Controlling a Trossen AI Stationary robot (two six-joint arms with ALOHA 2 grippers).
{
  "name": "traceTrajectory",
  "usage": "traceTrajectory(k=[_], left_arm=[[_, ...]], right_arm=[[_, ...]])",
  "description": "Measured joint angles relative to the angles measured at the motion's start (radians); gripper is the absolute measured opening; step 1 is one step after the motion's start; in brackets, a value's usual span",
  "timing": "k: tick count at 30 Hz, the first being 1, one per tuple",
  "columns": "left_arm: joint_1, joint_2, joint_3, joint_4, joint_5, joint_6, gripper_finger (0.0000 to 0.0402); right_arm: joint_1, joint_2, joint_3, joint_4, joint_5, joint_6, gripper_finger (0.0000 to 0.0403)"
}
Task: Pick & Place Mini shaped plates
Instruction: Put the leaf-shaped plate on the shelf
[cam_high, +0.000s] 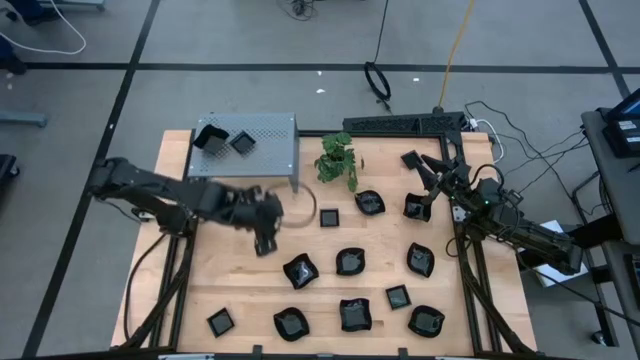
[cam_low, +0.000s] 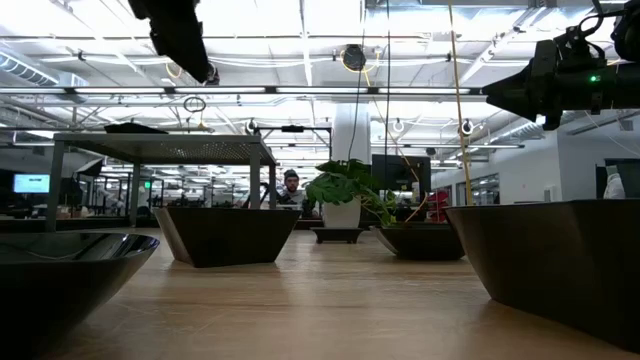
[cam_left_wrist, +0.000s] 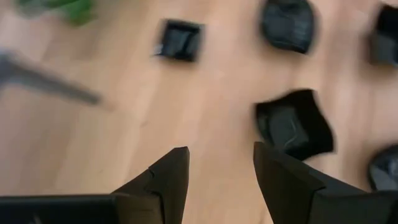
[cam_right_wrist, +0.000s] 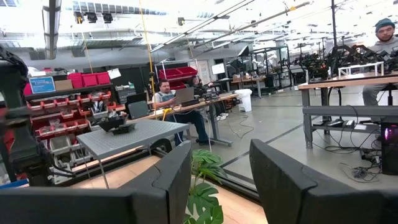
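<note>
Left gripper (cam_high: 265, 243) held open and empty above the table (cam_high: 240, 300); right gripper (cam_high: 422, 200) parked open at the right edge.
Two mini shaped plates (cam_high: 243, 143) are seen on the grey perforated box (cam_high: 270, 150); the rest are scattered over the wood, nearest a wavy-edged plate (cam_high: 300, 270). Plant (cam_high: 338, 160) is beside the box.

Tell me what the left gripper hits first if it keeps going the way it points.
Probably bare table: the open left gripper aims between plates. The wavy plate lies just beside that line; depth is unclear.
</note>
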Motion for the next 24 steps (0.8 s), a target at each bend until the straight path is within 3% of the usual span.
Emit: traceTrajectory(k=[7,15,19,24], left_arm=[[-0.175,0.103,-0.066,0.182,0.000,0.164,0.0184],[-0.314,0.251,-0.092,0.209,0.032,0.288,0.0184],[-0.375,0.319,-0.092,0.305,0.086,0.235,0.0184],[-0.408,0.379,-0.092,0.401,0.075,0.031,0.0184]], right_arm=[[0.000,0.000,0.000,0.000,0.000,0.000,0.0153],[0.000,0.000,0.000,0.000,0.000,0.000,0.0153],[0.000,0.000,0.000,0.000,0.000,0.000,0.0153],[0.000,0.000,0.000,0.000,0.000,0.000,0.0153]])
